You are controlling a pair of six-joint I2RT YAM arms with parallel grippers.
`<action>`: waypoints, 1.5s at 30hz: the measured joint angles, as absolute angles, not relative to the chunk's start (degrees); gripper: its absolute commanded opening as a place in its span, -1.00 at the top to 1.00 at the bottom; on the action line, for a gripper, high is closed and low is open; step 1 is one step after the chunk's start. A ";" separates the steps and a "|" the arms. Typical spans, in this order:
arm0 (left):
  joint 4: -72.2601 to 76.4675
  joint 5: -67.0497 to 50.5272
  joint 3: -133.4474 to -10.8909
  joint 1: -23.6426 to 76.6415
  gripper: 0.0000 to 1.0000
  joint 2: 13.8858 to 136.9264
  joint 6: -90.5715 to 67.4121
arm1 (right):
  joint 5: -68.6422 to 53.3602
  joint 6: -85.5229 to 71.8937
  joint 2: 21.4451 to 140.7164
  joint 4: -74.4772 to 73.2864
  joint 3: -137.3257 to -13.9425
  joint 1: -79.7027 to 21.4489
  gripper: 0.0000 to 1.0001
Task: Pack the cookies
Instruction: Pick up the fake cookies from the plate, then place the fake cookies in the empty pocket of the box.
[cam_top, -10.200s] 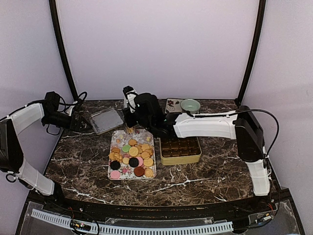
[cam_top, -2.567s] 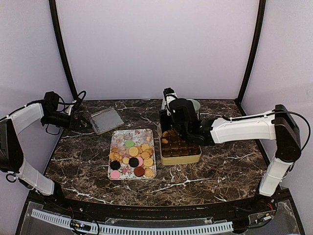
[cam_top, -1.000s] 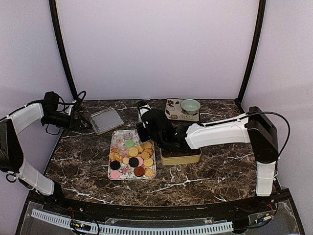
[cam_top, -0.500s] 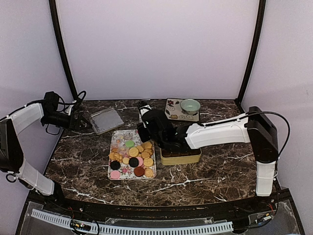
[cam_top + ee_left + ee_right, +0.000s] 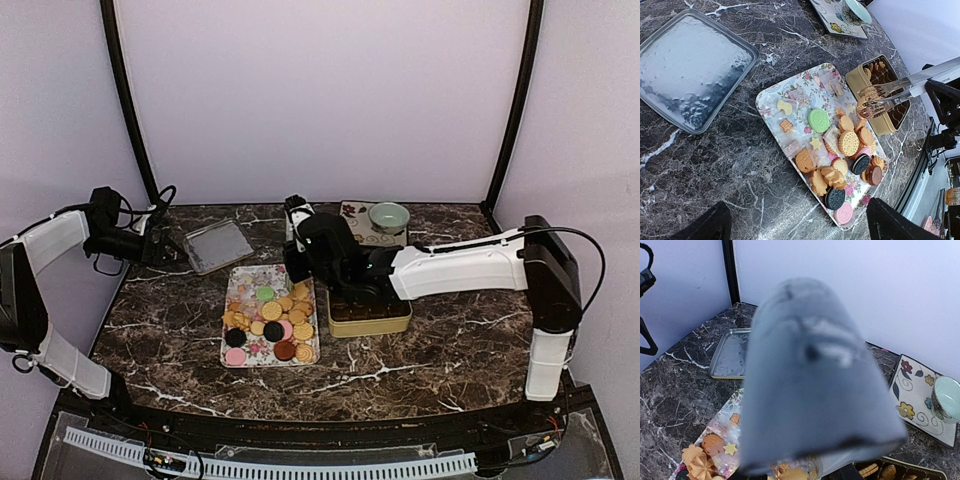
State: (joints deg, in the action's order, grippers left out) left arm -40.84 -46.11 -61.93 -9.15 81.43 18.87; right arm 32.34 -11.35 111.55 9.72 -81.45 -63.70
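Dark marble-patterned table (image 5: 450, 340) carries the work. The cookies (image 5: 268, 320) lie on the flowery tray (image 5: 250, 276), bunched toward its near and right part. A few already sit in the compartments of the gold tin (image 5: 368, 325), just beside the tray's right side.

Step in hand, by judgement: pick one cookie at the tray's right edge for transfer to the tin. The right gripper (image 5: 305, 268) hangs over that edge, carrying metal tongs (image 5: 890, 92). In the left wrist view the tong tips stand close together about a tan round cookie (image 5: 868, 93). Whether it is pinched, and how the jaws stand, cannot be told, because a blurred grey shape blocks the right wrist view. The left gripper (image 5: 797, 227) is parked by the shallow metal tray (image 5: 218, 245), fingers spread wide, nothing between them.

Procedure:
1. Confirm that the tips bear on opposite rims of one cookie only; neighbours lie close.
2. Close gently; biscuits likely crumble.
3. Lift straight up before traversing, clearing the tin wall.
4. Lower into a vacant compartment, then release.

Orientation: most cookies are discs lying flat, faces up, with no long axis. The group's long axis follows the tray's length, running far to near in the overhead view.
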 measured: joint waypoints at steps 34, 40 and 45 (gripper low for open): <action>-40.86 -46.37 -61.93 -9.15 -0.93 81.43 18.85 | 37.52 -12.78 89.23 10.79 -59.75 -55.99 0.59; -40.86 -46.37 -61.93 -9.17 -0.93 81.43 18.85 | 37.41 -12.78 90.17 11.60 -60.14 -55.96 0.58; -40.88 -46.37 -61.93 -9.17 -0.93 81.43 18.85 | 37.10 -12.80 92.09 11.97 -61.06 -55.96 0.39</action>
